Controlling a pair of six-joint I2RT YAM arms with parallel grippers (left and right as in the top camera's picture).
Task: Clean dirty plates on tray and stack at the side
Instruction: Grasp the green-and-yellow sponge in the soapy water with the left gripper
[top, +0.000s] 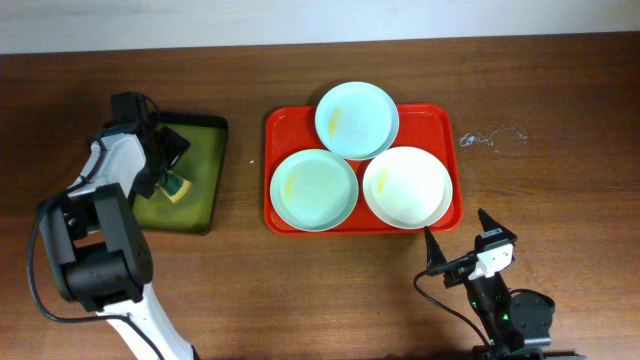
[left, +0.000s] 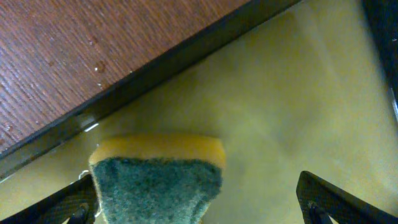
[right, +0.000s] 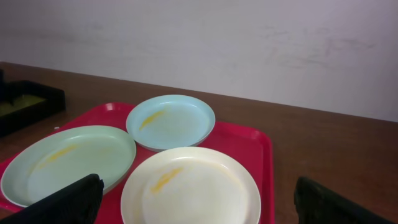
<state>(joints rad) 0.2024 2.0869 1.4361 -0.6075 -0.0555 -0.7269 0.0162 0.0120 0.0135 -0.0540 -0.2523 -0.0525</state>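
The red tray (top: 443, 118) sits at the centre of the bench (top: 560, 200) and holds all three plates. A blue-green plate (top: 357, 119) lies far, overlapping a second blue-green plate (top: 314, 189) near left and a cream plate (top: 406, 187) near right. Each shows a yellow smear. The left tool (left: 199, 205) is open, its jaws either side of a sponge (left: 158, 174) in the dark tray (top: 205, 130). The right tool (right: 199, 205) is open and empty, near the red tray's near right corner.

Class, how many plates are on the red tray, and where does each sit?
3. The far blue-green plate overhangs the red tray's back rim; the left blue-green plate lies front left; the cream plate lies front right. None looks hidden.
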